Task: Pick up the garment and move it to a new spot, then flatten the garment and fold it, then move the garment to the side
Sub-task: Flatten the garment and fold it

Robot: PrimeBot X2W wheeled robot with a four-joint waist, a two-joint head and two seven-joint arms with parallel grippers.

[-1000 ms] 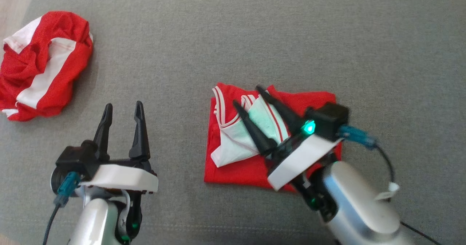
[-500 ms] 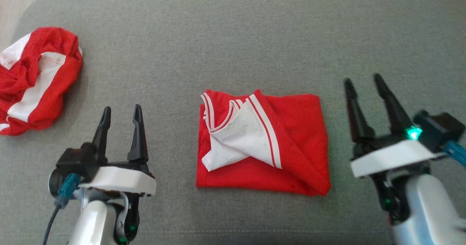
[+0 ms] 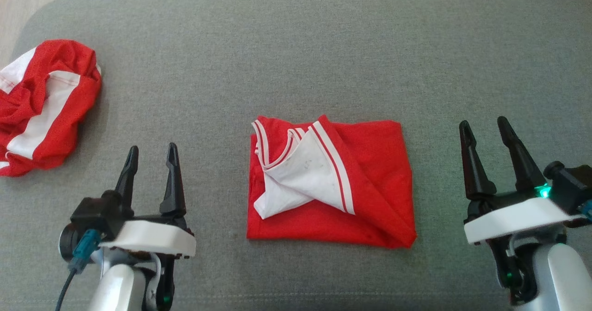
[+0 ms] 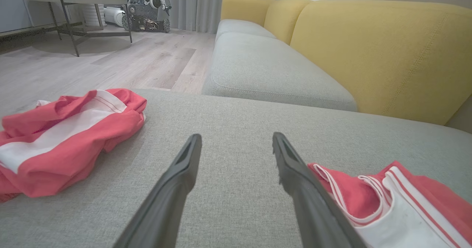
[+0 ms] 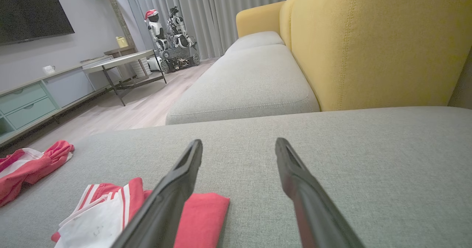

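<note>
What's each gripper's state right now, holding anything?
Left gripper: open, empty, left of the folded garment.
Right gripper: open, empty, right of it.

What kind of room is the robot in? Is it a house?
Most likely a living room, or a space set up like one: a yellow-backed sofa, a dark TV on the wall over a low drawer cabinet, and long grey curtains.
</note>
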